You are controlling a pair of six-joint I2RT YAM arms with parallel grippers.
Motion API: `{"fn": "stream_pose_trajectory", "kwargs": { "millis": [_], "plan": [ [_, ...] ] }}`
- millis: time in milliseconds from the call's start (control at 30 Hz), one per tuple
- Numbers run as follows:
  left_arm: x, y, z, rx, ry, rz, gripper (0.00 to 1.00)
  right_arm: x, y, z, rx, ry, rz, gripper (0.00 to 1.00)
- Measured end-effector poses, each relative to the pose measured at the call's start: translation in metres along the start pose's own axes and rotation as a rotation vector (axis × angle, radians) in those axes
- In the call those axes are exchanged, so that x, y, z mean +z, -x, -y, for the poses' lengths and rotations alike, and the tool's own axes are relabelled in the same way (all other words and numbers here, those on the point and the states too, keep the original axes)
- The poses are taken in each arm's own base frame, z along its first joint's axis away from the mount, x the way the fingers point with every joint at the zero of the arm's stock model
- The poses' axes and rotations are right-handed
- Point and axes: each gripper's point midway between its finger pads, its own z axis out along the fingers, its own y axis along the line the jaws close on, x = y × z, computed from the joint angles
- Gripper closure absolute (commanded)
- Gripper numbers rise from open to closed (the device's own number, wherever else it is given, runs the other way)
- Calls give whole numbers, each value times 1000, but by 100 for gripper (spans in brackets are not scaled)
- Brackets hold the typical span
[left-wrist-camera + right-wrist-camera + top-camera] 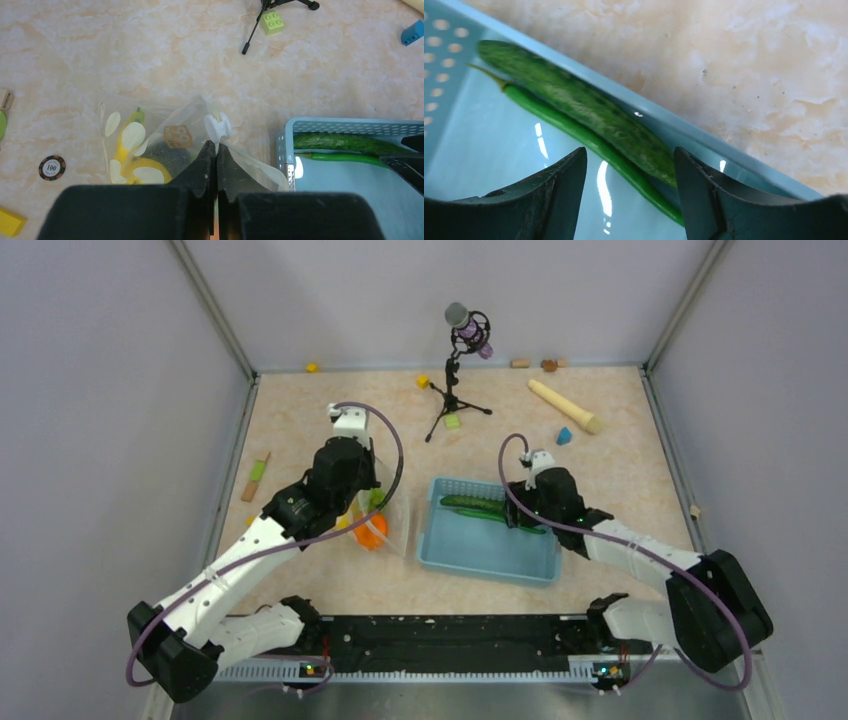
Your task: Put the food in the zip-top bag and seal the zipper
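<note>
While pinching the zip-top bag (155, 125) by its mouth edge, keeps L gripper (216, 150) clamped tight on the film, right beside the zipper (218, 127) & its white slider; prob. done to hold the mouth up off the table (200, 50) & turned toward the basket (282, 145), for feeding food in from the R side. Shows, through the dotted film, banana (122, 150) & orange (372, 530) already inside, plus a dark lump, poss. the eggplant, too veiled to call. Shows R gripper (629, 185) w/ fingers spread, empty, dipped into the basket & straddling the near end of the cucumber (574, 105); no contact visible. Finds the cucumber lying along one basket wall, pressed against a slim green pod (569, 127), hence the low approach at its end: needed to get one finger each side w/o fouling the rim. Judged step: pick of the cucumber, approx. mid-task, w/ sealing not yet begun. Calls next for closing on the cucumber alone, then lifting clear of the wall & crossing to the held mouth. Risks: catching the pod as well, or nudging the bag out of the L pinch.
</note>
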Motion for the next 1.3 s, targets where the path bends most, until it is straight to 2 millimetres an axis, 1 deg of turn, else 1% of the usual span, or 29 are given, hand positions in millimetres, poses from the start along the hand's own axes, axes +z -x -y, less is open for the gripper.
{"fn": "stream_pose_trajectory", "kwargs": {
  "millis": [67, 200, 300, 433, 500, 567, 633, 733, 833, 900, 1100, 1300],
  "plan": [
    [0, 0, 0, -1, -3, 0, 100, -12, 4, -4, 16, 26, 37, 36],
    [1, 1, 2, 0, -9, -9, 100, -30, 22, -26, -6, 142, 124, 36],
    [-1, 3, 3, -3, -13, -21, 100, -34, 28, -43, -66, 209, 157, 36],
    [-2, 3, 7, -26, -32, -29, 100, -24, 21, -72, -204, 276, 112, 37],
    [-3, 2, 9, -34, -43, -33, 100, -14, 26, -86, -274, 289, 93, 37],
    [-5, 0, 9, -40, -47, -35, 100, -2, 35, -92, -314, 278, 89, 37],
    [-7, -1, 8, -44, -48, -33, 100, 11, 44, -92, -341, 248, 84, 38],
    [-9, -2, 6, -46, -49, -30, 100, 27, 46, -88, -366, 209, 61, 38],
    [-10, -3, 6, -46, -49, -30, 100, 41, 39, -81, -382, 170, 21, 39],
    [-10, -4, 6, -46, -49, -31, 100, 48, 30, -75, -391, 145, -18, 39],
    [-9, -4, 5, -45, -48, -32, 100, 58, 7, -66, -395, 116, -102, 46],
    [-7, -7, 6, -42, -46, -40, 100, 58, 8, -69, -380, 126, -104, 50]
  ]
}}
